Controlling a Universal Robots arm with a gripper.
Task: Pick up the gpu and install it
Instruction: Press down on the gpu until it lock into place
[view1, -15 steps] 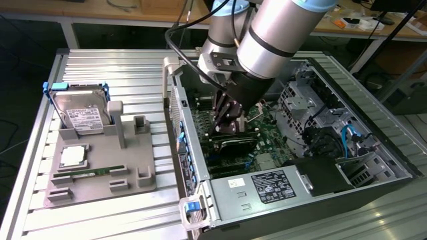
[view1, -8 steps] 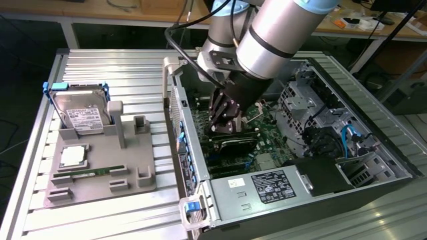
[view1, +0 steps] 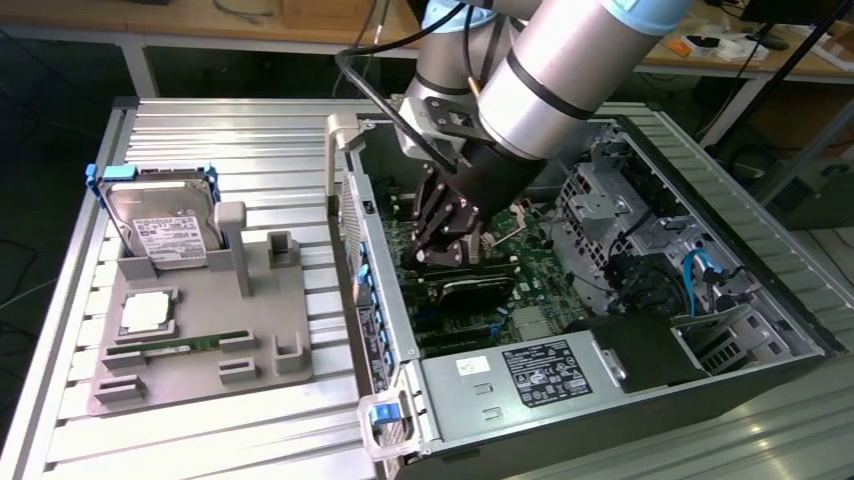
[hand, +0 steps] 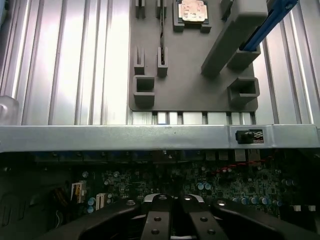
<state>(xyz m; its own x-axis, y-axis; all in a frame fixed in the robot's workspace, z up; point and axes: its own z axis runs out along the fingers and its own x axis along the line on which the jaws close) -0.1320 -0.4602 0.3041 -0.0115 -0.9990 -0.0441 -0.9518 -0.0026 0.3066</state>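
The arm reaches down into the open computer case (view1: 747, 250), and its gripper (view1: 445, 250) sits low over the green motherboard (view1: 534, 270), near the case's left wall. In the exterior view the black fingers (view1: 430, 225) are drawn close together, and the wrist view shows the gripper (hand: 171, 220) with its two fingers (hand: 156, 220) pressed almost against each other just above the board, leaving only a thin slit between them. The gpu (view1: 467, 290) appears as a dark flat card with a black face lying directly beneath the fingertips, down on the motherboard inside the case; whether the closed fingers pinch its top edge or merely rest against it cannot be told. Toward the exterior view's left, outside the case, a grey parts holder (view1: 200, 350) sits on the ribbed metal table (view1: 267, 130). It carries a hard drive (view1: 167, 225) with a white label in a blue frame standing upright, a CPU (view1: 144, 312) lying flat, and a narrow green RAM stick (view1: 180, 345) lying along its slot. A power supply (view1: 534, 375) with a labelled top fills the near corner of the case.
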